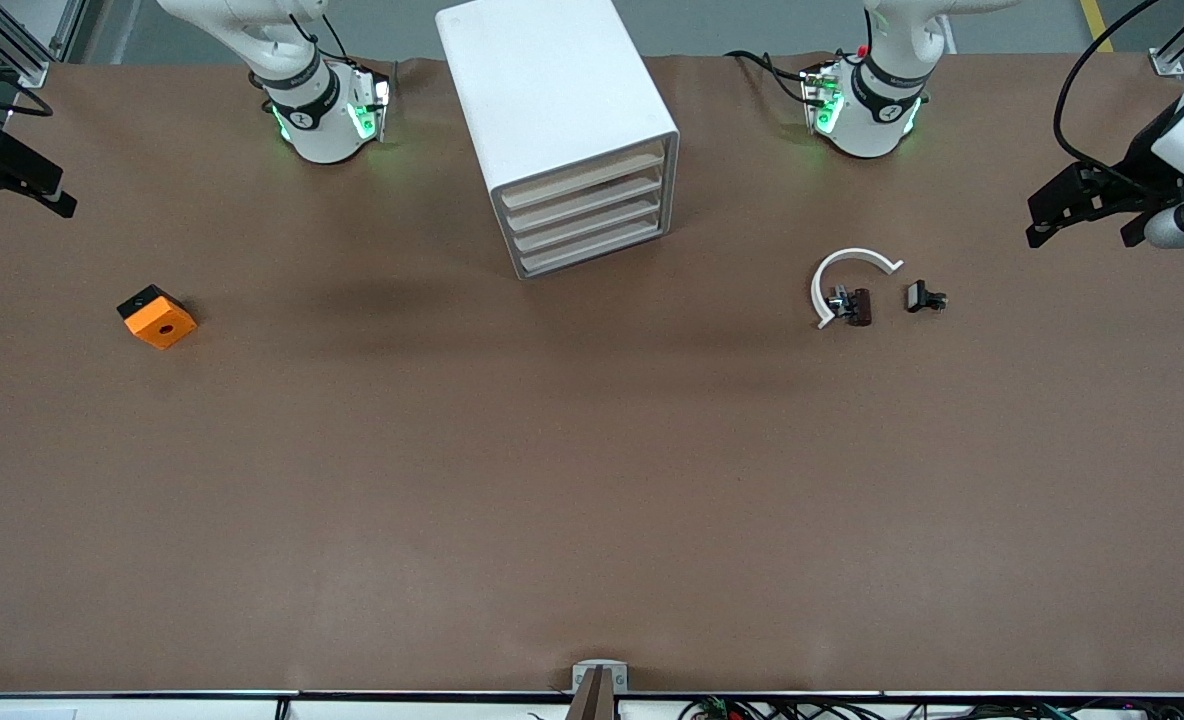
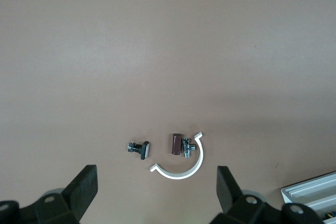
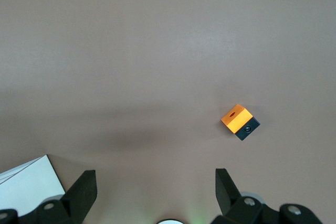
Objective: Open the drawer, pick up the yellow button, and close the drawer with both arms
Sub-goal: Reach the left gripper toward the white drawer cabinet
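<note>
Well apart from both claws (image 1: 1077,205) (image 1: 27,185), drawer (image 1: 584,178) closed.

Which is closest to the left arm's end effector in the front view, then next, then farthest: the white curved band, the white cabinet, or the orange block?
From the left end effector:
1. White curved band, on the table toward the left arm's end.
2. White cabinet, mid-table, between the arm bases.
3. Orange block, toward the right arm's end.

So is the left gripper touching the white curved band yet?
Apart. The left wrist view shows the left gripper, jaws open, up over bare brown table, with the white curved band lying well below; the front view shows it off at the table's end.
</note>
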You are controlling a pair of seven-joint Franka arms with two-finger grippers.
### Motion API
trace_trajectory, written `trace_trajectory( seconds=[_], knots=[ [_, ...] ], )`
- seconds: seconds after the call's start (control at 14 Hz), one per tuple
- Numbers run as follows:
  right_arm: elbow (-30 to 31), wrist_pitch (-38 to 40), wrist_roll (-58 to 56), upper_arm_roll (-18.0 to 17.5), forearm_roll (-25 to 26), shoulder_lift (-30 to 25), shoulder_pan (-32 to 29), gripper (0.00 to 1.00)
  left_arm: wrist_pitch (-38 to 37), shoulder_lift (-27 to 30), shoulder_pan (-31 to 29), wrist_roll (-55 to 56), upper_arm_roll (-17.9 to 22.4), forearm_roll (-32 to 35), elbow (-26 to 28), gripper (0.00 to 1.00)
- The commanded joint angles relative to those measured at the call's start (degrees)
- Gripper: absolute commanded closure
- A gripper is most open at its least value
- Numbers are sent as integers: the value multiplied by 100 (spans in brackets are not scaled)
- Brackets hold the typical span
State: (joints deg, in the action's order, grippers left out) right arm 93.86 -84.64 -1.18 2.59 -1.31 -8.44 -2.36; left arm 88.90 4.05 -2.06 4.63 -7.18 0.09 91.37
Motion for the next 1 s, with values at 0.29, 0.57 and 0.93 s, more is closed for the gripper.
trace_trajectory(
  seconds=[0.29, 0.57, 0.93],
  knots=[
    [150, -52, -84, -48, -27, -166, -98, 0, -127, -79, -22, 38, -30, -106, -172, 0],
    [150, -52, -84, -48, -27, -166, -98, 0, -337, -97, -22, 56, -21, -97, -137, 0],
    [150, -44, -84, -48, -27, -166, -98, 0, -908, -667, 118, 12, -56, -123, -110, 0]
  ],
)
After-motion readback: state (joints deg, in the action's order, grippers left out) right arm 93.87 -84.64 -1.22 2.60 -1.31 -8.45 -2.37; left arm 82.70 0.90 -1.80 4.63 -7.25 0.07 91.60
